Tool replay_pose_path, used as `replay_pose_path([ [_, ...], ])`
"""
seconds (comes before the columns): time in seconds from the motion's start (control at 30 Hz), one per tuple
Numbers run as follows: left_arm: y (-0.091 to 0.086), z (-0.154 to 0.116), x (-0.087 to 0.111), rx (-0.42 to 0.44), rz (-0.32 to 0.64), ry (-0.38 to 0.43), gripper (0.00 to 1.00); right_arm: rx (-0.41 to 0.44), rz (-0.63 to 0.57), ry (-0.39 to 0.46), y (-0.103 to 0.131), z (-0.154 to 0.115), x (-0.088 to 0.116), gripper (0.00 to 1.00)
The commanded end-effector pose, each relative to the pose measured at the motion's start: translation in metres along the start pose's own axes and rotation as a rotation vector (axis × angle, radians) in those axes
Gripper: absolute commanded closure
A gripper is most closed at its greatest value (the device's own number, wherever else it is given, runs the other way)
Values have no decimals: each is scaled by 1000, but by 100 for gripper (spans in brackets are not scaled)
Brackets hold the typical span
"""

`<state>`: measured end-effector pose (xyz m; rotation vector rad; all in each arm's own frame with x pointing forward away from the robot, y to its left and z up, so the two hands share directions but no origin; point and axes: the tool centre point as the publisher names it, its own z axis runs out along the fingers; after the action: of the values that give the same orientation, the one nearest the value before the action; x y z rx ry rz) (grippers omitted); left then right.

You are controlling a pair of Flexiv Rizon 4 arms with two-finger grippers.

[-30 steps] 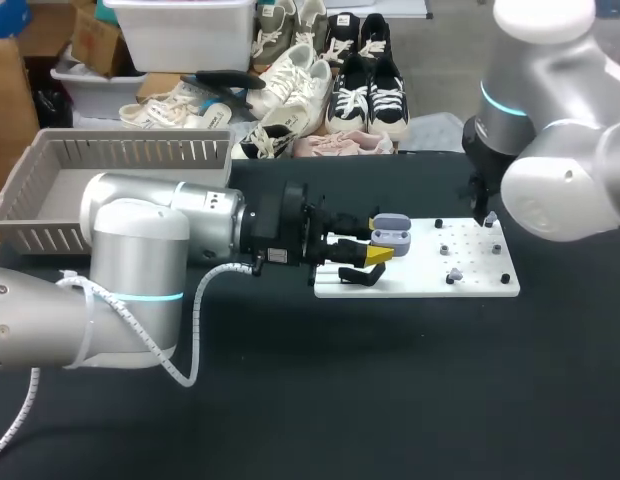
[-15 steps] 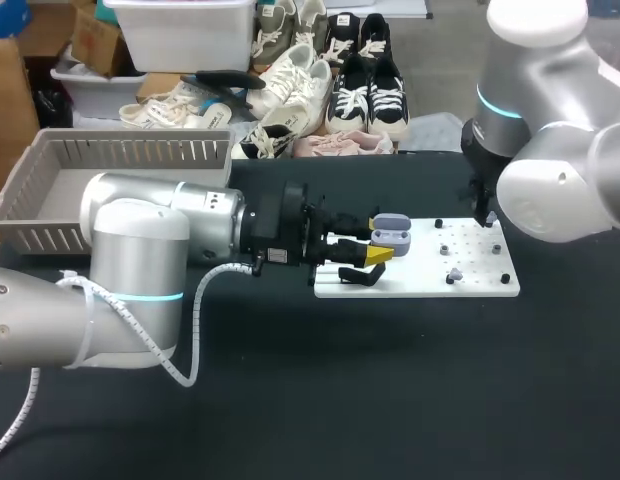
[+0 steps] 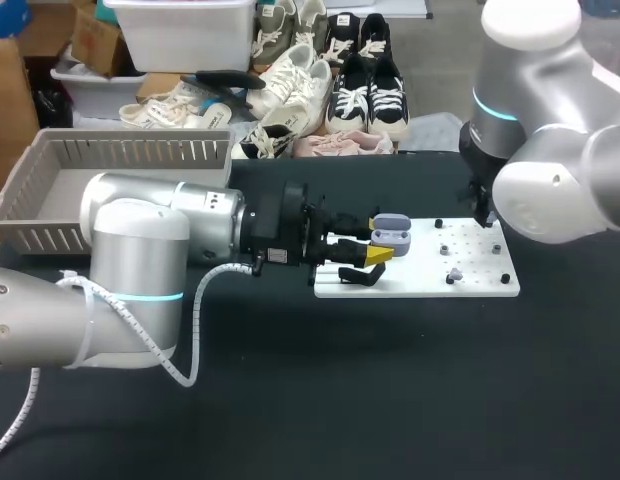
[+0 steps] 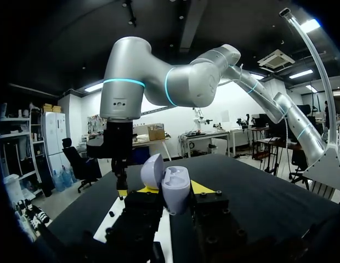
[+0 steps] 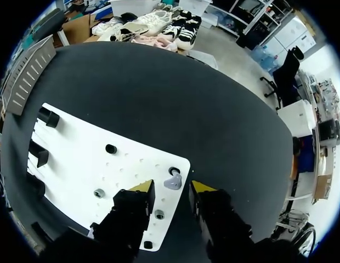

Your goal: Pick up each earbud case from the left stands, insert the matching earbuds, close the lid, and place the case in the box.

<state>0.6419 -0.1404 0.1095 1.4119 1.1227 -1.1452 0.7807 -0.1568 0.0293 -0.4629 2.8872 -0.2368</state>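
Presently the left gripper [image 3: 375,248] grips the open lavender plastic earbud case [image 4: 170,183] above the left end of the white pegboard [image 3: 470,282], while the right gripper [image 5: 171,188], jaws parted, hangs over a small grey earbud [image 5: 173,181] at its far right corner, apparently needing to descend and pinch.

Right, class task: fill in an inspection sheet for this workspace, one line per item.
surface: black table bearing a white pegboard.
job's things: open earbud case in the left gripper; grey earbud on the pegboard; grey slatted box at the far left.
clutter: shoes, cardboard boxes and plastic bins along the back edge of the table.
grippers: left gripper shut on the case; right gripper open over that earbud.
cables: white coiled cable along the left arm.
surroundings: nothing seen reaching over the table.
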Motion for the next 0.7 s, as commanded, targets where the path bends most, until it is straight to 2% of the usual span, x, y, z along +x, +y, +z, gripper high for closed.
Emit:
replay_pose_path([
  [0.03, -1, 0, 0, -4, 2, -2, 100, 4, 0, 4, 1, 1, -1, 64],
  [0.7, -1, 0, 0, -4, 2, -2, 100, 19, -2, 10, 2, 6, -1, 68],
])
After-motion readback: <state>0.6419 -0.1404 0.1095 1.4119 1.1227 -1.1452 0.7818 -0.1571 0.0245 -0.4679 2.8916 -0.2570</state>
